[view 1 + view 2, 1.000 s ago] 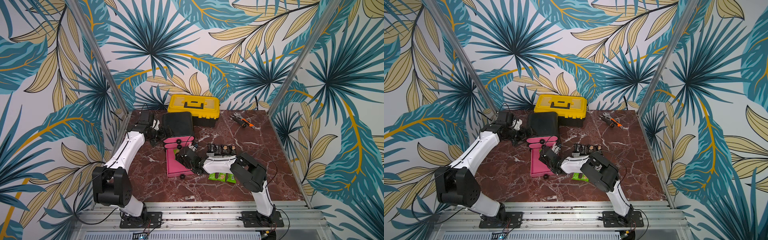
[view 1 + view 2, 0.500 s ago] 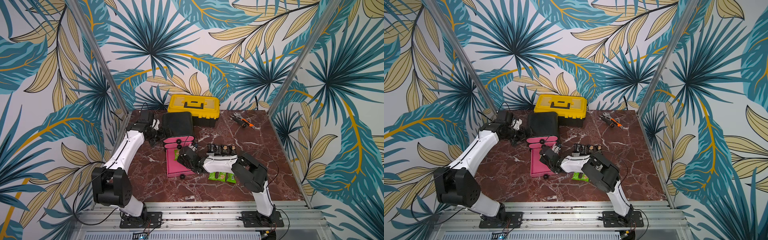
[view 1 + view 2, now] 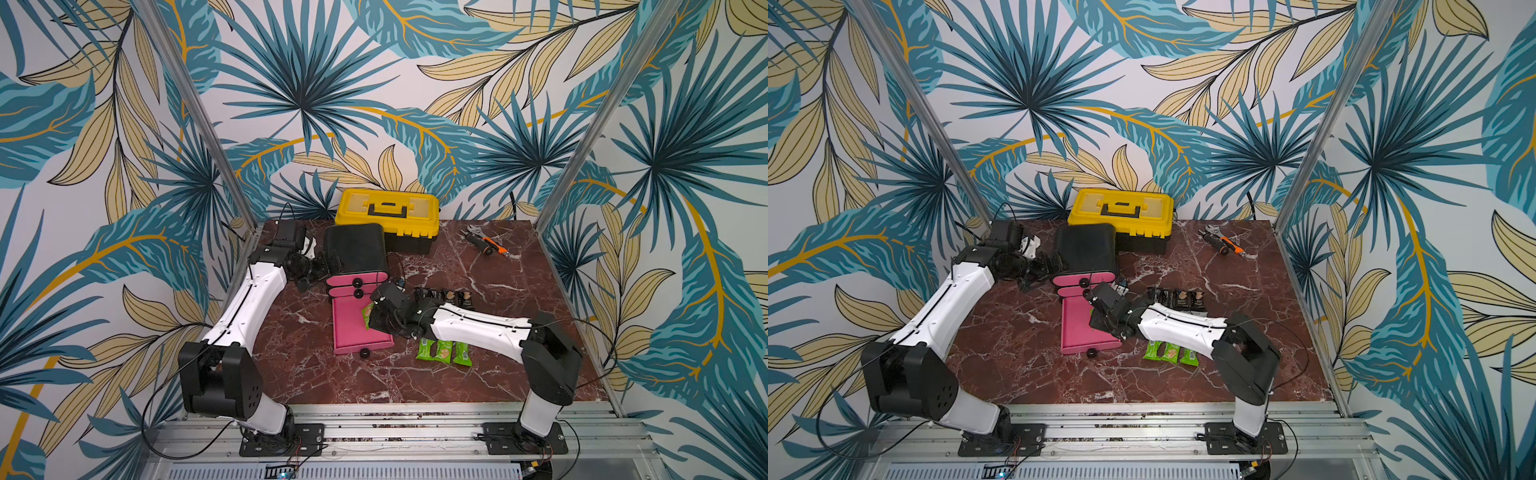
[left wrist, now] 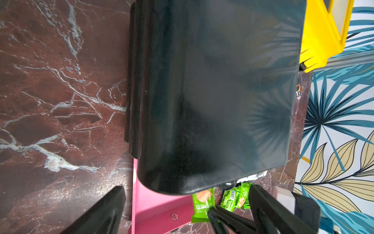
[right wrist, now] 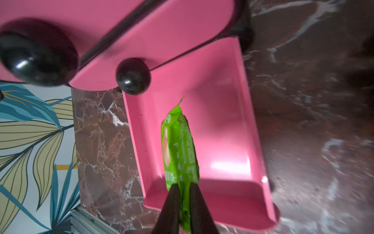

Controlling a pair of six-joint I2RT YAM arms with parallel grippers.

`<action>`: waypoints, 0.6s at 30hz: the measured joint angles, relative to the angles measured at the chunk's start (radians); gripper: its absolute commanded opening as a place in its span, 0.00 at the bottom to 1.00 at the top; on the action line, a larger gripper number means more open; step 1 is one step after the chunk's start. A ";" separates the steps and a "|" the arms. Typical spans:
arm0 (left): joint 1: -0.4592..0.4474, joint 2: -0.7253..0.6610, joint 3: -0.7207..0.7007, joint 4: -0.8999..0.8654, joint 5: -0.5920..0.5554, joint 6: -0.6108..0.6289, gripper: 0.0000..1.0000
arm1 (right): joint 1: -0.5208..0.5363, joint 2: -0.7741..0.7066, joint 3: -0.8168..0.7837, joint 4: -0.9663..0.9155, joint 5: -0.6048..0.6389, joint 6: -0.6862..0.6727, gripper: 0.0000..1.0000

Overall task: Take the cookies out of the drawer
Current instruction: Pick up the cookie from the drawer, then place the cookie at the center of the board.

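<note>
Left wrist view first: what is seen at the left side?

The left gripper [image 3: 322, 268] is placed just beside the black cabinet [image 3: 353, 247]. Its jaws are spread wide and nothing is held. Whether the cabinet is touched cannot be told.

And in the middle?

The pink drawer [image 5: 222, 121] is pulled out over the table [image 3: 478, 386]. Only one green packet [image 5: 178, 145] is seen above it, at the side nearer to the right arm.

How is it taken?

The right gripper [image 5: 184, 185] is closed almost fully on the near end of this packet. The long axis is pointed straight away from the gripper, and the packet is turned on its edge.

Which relation is decisive for the coming move?

Probably the direction to the right. Three green packets [image 3: 442, 351] are laid in a row on the table, right of the drawer and just beside the right arm, with black packets [image 3: 442, 297] behind them. The held packet is expected to be carried there.
</note>
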 measured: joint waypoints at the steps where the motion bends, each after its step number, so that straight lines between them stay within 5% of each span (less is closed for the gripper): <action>1: 0.000 -0.003 0.000 0.002 0.002 -0.006 1.00 | 0.000 -0.040 -0.025 -0.023 0.002 -0.005 0.14; 11: 0.000 -0.022 -0.004 0.041 0.002 -0.066 1.00 | -0.019 -0.415 -0.241 -0.264 0.058 -0.029 0.11; 18: 0.000 -0.048 -0.011 0.071 0.002 -0.106 1.00 | -0.225 -0.562 -0.327 -0.448 0.092 -0.118 0.11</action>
